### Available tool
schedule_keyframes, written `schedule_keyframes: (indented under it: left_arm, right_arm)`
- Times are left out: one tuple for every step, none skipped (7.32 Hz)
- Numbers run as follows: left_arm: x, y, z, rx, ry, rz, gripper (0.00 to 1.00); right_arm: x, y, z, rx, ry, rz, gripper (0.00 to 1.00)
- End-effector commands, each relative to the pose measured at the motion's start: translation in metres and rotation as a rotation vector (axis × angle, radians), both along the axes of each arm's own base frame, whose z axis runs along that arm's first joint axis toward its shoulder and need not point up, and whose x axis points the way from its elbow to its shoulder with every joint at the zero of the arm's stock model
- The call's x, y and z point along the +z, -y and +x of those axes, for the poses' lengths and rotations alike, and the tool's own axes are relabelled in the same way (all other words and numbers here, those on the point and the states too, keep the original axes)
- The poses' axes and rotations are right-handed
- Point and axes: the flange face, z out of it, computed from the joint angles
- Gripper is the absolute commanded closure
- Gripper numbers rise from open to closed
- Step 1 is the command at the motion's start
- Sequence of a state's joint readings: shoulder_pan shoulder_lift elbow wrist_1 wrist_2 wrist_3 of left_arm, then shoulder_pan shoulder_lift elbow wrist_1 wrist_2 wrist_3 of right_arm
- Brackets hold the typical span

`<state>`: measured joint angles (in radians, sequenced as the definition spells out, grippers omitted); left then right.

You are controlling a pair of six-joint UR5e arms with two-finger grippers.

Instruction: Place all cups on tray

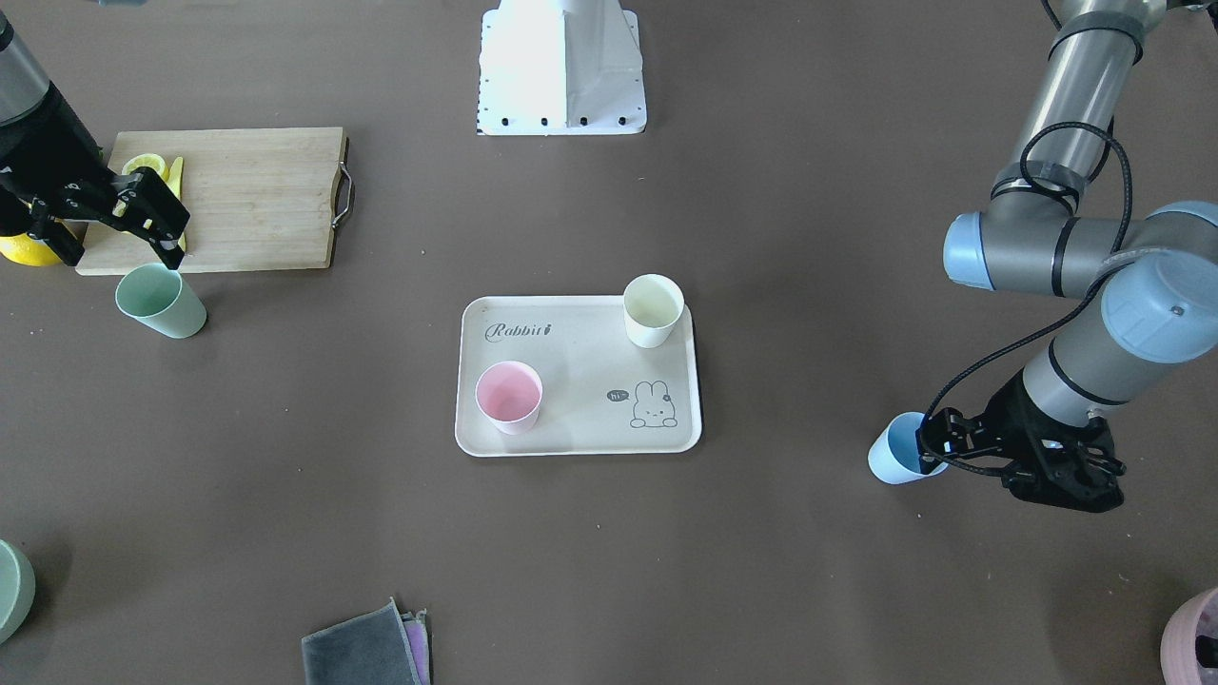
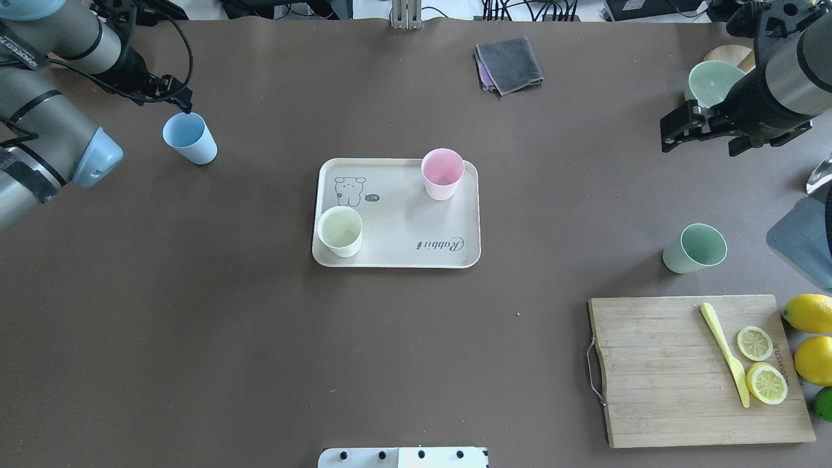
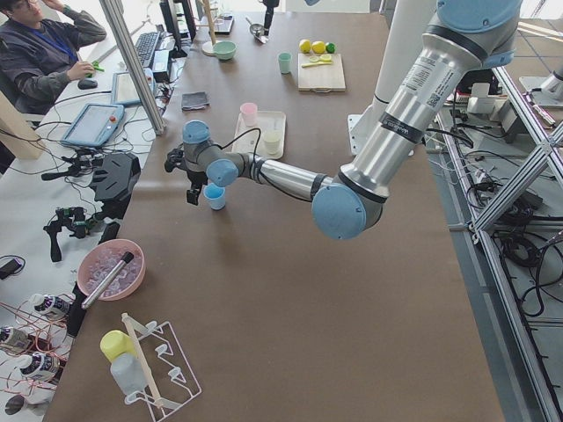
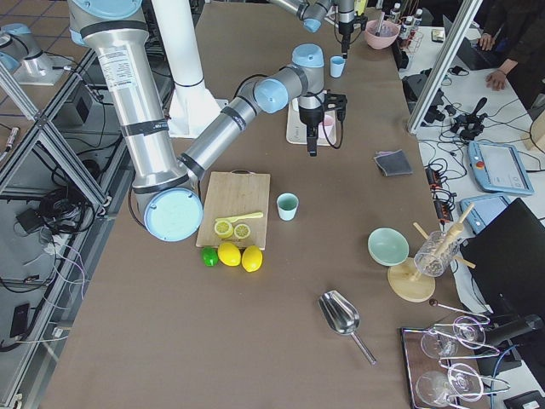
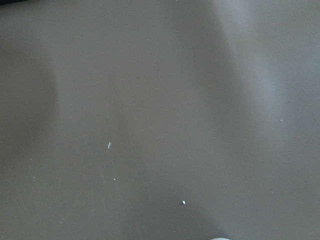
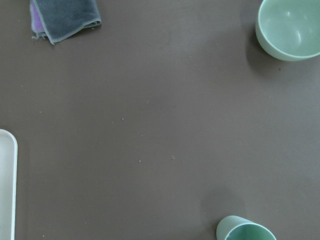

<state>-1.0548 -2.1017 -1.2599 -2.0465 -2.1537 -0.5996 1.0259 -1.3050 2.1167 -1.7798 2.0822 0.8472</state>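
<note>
The beige tray (image 2: 403, 214) (image 1: 580, 381) lies mid-table. The pink cup (image 2: 442, 173) (image 1: 509, 397) and the cream-white cup (image 2: 340, 231) (image 1: 653, 309) stand upright on it. The light blue cup (image 2: 190, 138) (image 1: 893, 455) stands on the table to the robot's left. My left gripper (image 1: 934, 445) (image 2: 185, 107) is at its rim and looks open. The mint green cup (image 2: 695, 248) (image 1: 162, 301) stands on the table near the cutting board. My right gripper (image 1: 124, 255) (image 2: 701, 140) hangs open and empty above and beside it. That cup shows at the bottom edge of the right wrist view (image 6: 246, 231).
A wooden cutting board (image 2: 669, 370) with a yellow knife (image 2: 725, 354) and lemon slices (image 2: 767, 382) lies at the robot's right, with whole lemons (image 2: 809, 312) beside it. A green bowl (image 2: 712, 81), a grey cloth (image 2: 508, 64) and a mauve pot (image 1: 1194, 637) sit along the far edge.
</note>
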Motion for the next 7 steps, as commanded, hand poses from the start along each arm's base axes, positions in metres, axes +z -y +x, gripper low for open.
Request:
schedule_keyframes:
  left_arm:
    - [0.014,-0.020,0.024,0.045,0.005,-0.008,0.02]
    - [0.016,-0.023,0.029,0.050,0.000,0.002,0.02]
    - [0.024,-0.029,0.038,0.067,0.005,-0.001,0.30]
    - [0.025,-0.028,0.038,0.090,0.013,0.022,0.95]
    - [0.024,-0.027,0.037,0.094,0.013,0.031,1.00]
    - [0.021,-0.026,0.038,0.094,0.011,0.034,1.00]
    - [0.011,-0.024,0.037,0.088,0.003,0.044,1.00]
  right_arm:
    - [0.002,0.000,-0.001,-0.001,-0.003,-0.003,0.00]
    - [0.003,0.001,-0.001,-0.001,-0.004,-0.004,0.00]
    - [0.003,0.001,-0.001,-0.001,-0.004,-0.006,0.00]
    - [0.003,0.001,-0.001,-0.001,-0.004,-0.006,0.00]
    - [0.003,0.001,-0.001,0.000,-0.005,-0.005,0.00]
    - [0.003,0.001,-0.001,0.000,-0.007,-0.005,0.00]
    - [0.003,0.001,-0.001,0.000,-0.007,-0.005,0.00]
